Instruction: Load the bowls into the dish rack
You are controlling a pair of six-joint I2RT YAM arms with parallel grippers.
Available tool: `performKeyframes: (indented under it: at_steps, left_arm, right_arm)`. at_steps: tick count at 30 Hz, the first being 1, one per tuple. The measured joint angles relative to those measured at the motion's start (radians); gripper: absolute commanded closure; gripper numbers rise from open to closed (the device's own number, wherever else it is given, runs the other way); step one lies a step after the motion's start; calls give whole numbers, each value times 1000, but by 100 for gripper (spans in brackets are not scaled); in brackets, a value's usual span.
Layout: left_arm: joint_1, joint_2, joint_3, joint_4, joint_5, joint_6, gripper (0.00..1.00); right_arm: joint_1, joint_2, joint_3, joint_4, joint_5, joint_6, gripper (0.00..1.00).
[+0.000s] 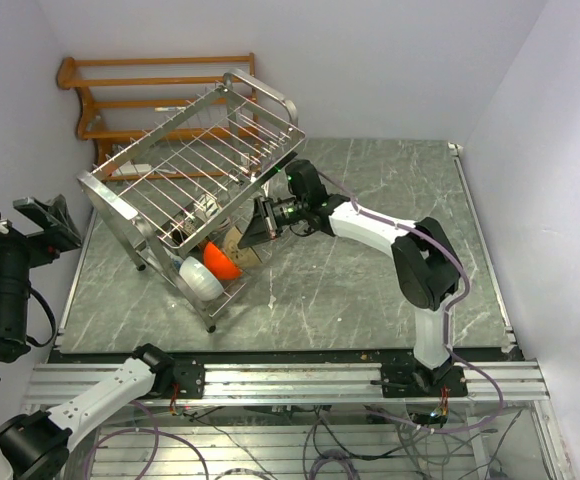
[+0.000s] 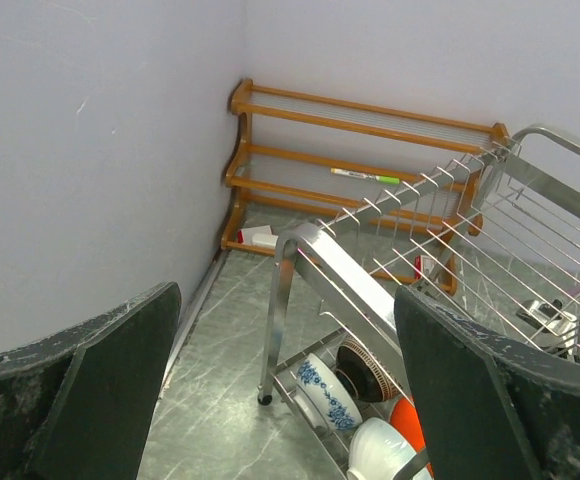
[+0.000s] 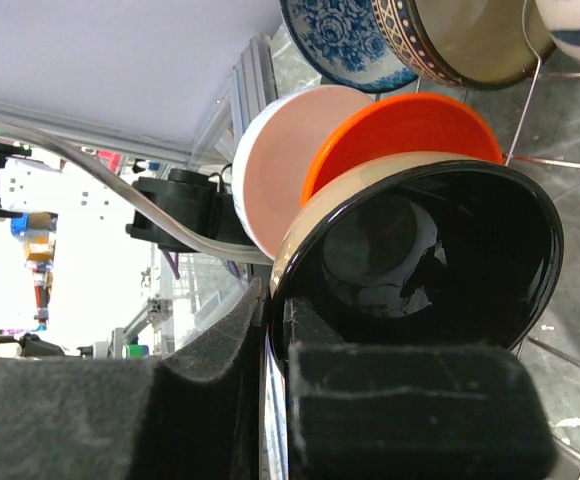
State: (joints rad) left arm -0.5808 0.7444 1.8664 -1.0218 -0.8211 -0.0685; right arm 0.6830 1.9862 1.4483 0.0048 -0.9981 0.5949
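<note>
**Right jaws hold a tan bowl at the lower tier of the dish rack [image 1: 110,195].**
The right jaws are clamped on the rim of the tan bowl [image 3: 420,260], which is glossy black inside. It is held on edge just beside the orange-red bowl [image 3: 400,125]; whether the two touch I cannot tell. The white bowl [image 3: 270,160] stands on edge to the left of the orange-red one, and the blue-and-white bowl [image 3: 335,40] sits farther along the same tier. The left jaws gape wide and empty by the left edge of the bench [image 1: 370,290].
</note>
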Motion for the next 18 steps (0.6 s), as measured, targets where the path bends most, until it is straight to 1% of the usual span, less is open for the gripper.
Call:
performKeyframes:
  at_steps: [12,15,18]
  left_arm:
    - [0,17,-6,2,-6,9,1]
    - [0,20,-14,4,-6,15,1]
    - [0,21,-18,6,-8,21,1]
  right_arm:
    - [-8,119,14,238,-95,133,100]
    - [-14,138,12,312,-113,182,100]
    - [-19,141,12,346,-125,203,100]
